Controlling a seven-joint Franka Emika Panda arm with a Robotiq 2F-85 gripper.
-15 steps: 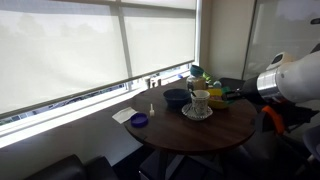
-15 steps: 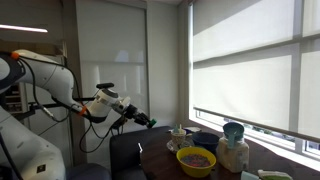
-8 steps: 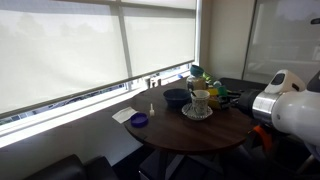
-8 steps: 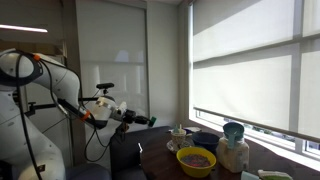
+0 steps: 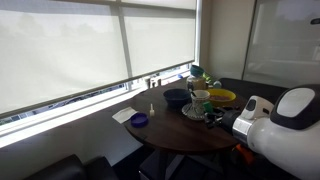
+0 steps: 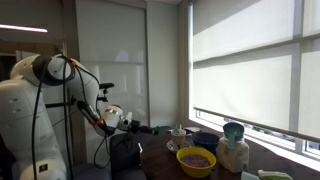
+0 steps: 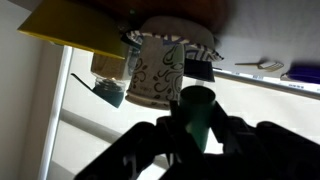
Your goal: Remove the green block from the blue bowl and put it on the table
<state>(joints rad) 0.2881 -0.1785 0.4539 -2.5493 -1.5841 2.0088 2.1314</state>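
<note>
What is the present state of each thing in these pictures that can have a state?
green block: held by the gripper, outside the blue bowl.
gripper: shut on the green block.
blue bowl: upright on the table; inside hidden.
patterned cup: upright.
yellow bowl: upright, something dark inside.
blinds: lowered, a gap left at the bottom.

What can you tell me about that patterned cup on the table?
The patterned cup is pale cream with dark swirling marks, slightly tapered, with no handle showing. Its material is unclear. It stands upright on a matching patterned saucer, on the round brown table, near the blue bowl.
</note>
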